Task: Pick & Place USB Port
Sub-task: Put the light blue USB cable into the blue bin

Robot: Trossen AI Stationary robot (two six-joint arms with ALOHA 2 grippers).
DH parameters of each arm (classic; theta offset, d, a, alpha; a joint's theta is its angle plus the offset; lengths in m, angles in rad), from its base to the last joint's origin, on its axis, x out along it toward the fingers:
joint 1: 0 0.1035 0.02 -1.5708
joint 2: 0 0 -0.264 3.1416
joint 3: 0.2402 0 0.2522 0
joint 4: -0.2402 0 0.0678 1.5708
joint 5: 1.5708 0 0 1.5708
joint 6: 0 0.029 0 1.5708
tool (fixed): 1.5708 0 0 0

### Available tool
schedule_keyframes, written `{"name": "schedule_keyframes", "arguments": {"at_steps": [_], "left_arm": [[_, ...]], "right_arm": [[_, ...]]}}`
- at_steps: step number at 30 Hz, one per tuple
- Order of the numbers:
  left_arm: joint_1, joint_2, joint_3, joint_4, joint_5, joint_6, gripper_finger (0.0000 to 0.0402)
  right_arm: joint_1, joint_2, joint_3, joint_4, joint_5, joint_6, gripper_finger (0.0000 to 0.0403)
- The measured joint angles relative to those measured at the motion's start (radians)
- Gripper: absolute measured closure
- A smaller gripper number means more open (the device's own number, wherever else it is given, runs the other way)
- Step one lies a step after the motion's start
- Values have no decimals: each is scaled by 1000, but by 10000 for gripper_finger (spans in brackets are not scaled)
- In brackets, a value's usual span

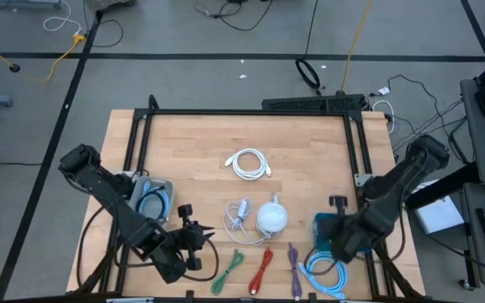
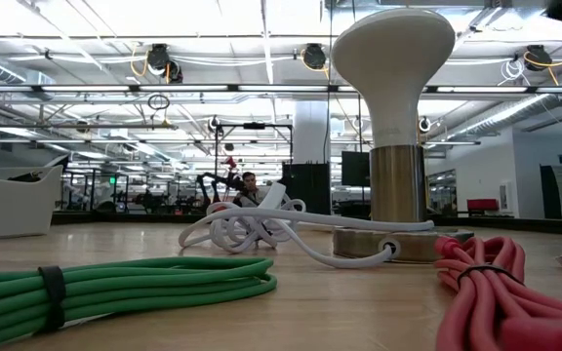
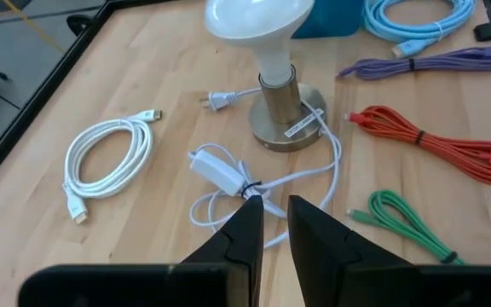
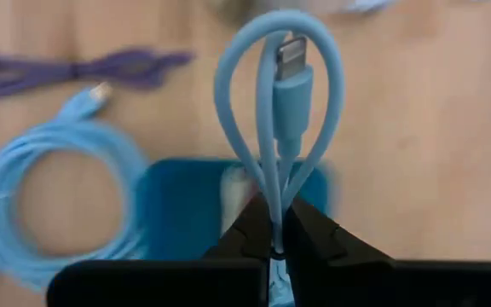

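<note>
My right gripper (image 1: 341, 248) (image 4: 275, 213) is shut on a looped light blue cable (image 4: 228, 94) with a flat plug (image 4: 292, 72), above a blue box (image 1: 325, 229) (image 4: 181, 200) at the table's near right. A second light blue coil (image 1: 325, 273) (image 4: 54, 200) lies flat beside the box. My left gripper (image 1: 196, 246) (image 3: 275, 217) hovers near the table's near left, its fingers a narrow gap apart with nothing between them, aimed toward the lamp's white cord (image 3: 228, 175). My right gripper pinches the bunched strands of the cable's loop (image 4: 274, 192) between its two fingers. The fingers come from above, slanting steeply down. The loop and the plug stick out past the fingertips, lifted clear over the blue box.
A white-shaded lamp (image 1: 271, 217) (image 2: 393, 117) stands mid-table with its cord and adapter (image 1: 238, 215). Green (image 1: 228, 271), red (image 1: 262, 268) and purple (image 1: 294, 259) cables lie along the near edge. A white coil (image 1: 248, 164) lies farther back. A grey tray (image 1: 151, 202) holds a blue cable.
</note>
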Motion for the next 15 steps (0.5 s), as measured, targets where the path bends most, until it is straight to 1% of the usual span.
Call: {"name": "schedule_keyframes", "arguments": {"at_steps": [5, 8, 11, 15], "left_arm": [[-7, 0, 0, -3, -2, -9, 339], [-7, 0, 0, -2, -2, -18, 339], [-9, 0, 0, -2, -2, -24, 339], [-11, 0, 0, 2, -2, -29, 339]], "right_arm": [[66, 83, 1, -13, -134, 117, 397], [88, 123, 1, -70, -213, 196, 397], [102, 156, 1, -123, -250, 235, 397], [103, 169, 0, -127, -249, 240, 397]]}}
